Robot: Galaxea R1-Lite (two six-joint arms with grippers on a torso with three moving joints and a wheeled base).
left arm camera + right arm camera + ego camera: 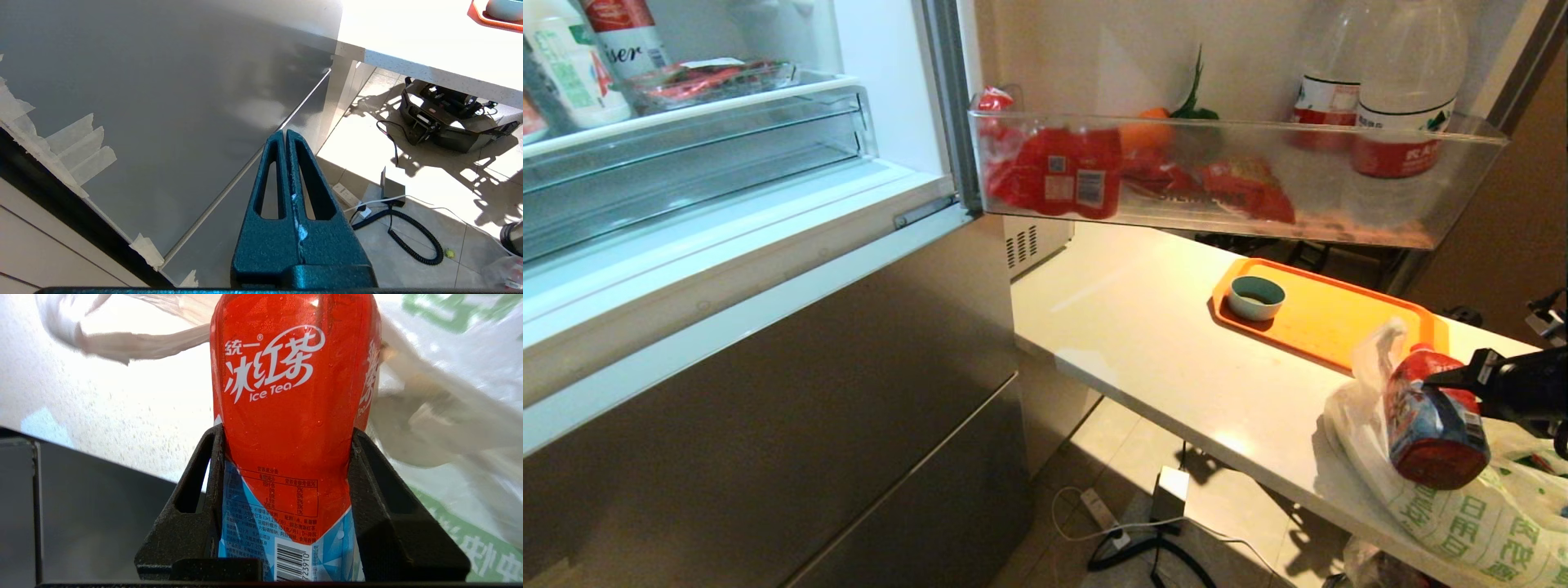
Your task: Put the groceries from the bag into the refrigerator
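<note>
1. Right gripper [286, 506], at the head view's right edge: its jaws pinch a red ice tea bottle [292, 416] across the lower body, one finger on each side of the label. The bottle lies tilted, its base towards the camera, apparently so it can be drawn clear of the bag.
2. Bag [1462, 506]: crinkly white plastic with green characters, slumped open on the near end of the counter [1160, 351]. The bottle sits at its mouth, above the folds; whether any plastic touches it cannot be told.
3. Left gripper [286, 147]: jaws pressed together on nothing, parked low in front of the grey lower doors of the refrigerator [809, 408], away from the work.
4. Orange tray [1331, 318]: on the counter just beyond the bag, carrying a small teal bowl [1256, 297].
5. Door shelf [1233, 175]: a clear bin on the open refrigerator door, overhanging the counter's far side. It already holds red packs, an orange fruit and two large bottles, with some room between them, making it a likely destination.
6. Refrigerator interior: white, with clear shelves bearing a bottle and a tray of food.
7. Floor [1225, 506]: pale tiles, with a power strip and coiled cable under the counter.
</note>
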